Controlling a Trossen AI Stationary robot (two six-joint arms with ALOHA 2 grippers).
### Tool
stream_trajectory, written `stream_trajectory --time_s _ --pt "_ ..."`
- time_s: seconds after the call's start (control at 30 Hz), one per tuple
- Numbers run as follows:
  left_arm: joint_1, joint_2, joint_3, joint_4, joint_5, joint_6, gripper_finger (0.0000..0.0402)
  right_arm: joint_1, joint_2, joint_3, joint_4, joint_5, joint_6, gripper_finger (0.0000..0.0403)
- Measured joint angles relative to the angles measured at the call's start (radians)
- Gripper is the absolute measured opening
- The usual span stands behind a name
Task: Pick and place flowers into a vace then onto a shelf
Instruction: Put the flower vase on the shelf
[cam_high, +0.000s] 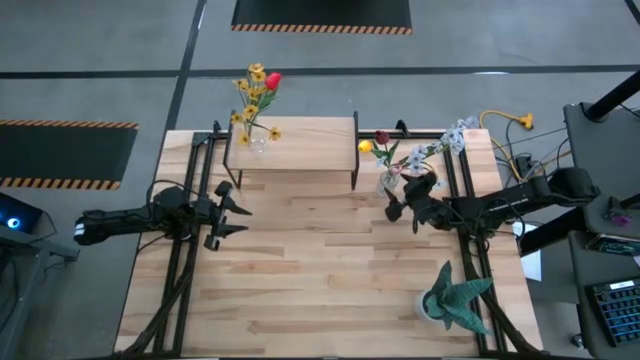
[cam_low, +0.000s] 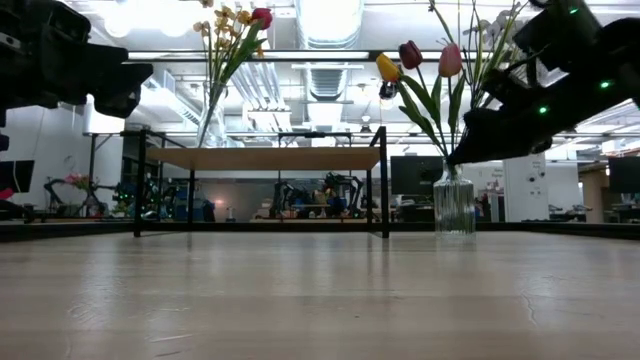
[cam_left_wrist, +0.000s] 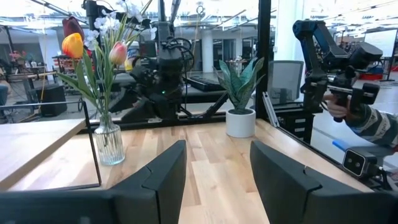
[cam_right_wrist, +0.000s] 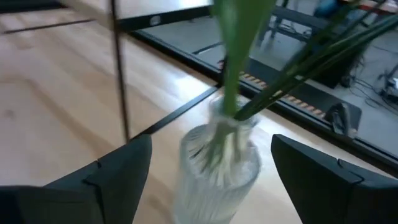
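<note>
flowers (cam_high: 257, 88) in one glass vase (cam_high: 252, 139) already stand on the shelf (cam_high: 300, 140). left gripper (cam_high: 232, 210) waits over the table's left side, fingers apart. tulips (cam_low: 425, 58) fill a ribbed glass vase (cam_low: 454, 203) just right of the shelf; right gripper (cam_right_wrist: 211, 165) straddles it, fingers apart. likely top-heavy, slick, breakable: grip the ribbed body low.
</note>
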Motion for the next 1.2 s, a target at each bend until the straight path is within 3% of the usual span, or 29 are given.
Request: stream_trajectory --time_s 0.3,0.73,1.2 --pt "0.000 0.002 0.000 0.000 0.000 0.000 0.0161 -0.168 0.019 0.000 0.059 -0.171 -0.001 0.0321" --pt "0.000 0.002 -0.001 0.000 0.000 0.000 0.0161 -0.245 0.123 0.000 0.208 -0.185 -0.067 0.0286" --pt "0.000 0.002 -0.001 0.000 0.000 0.000 0.0161 -0.246 0.187 0.000 0.246 -0.186 -0.056 0.0198"
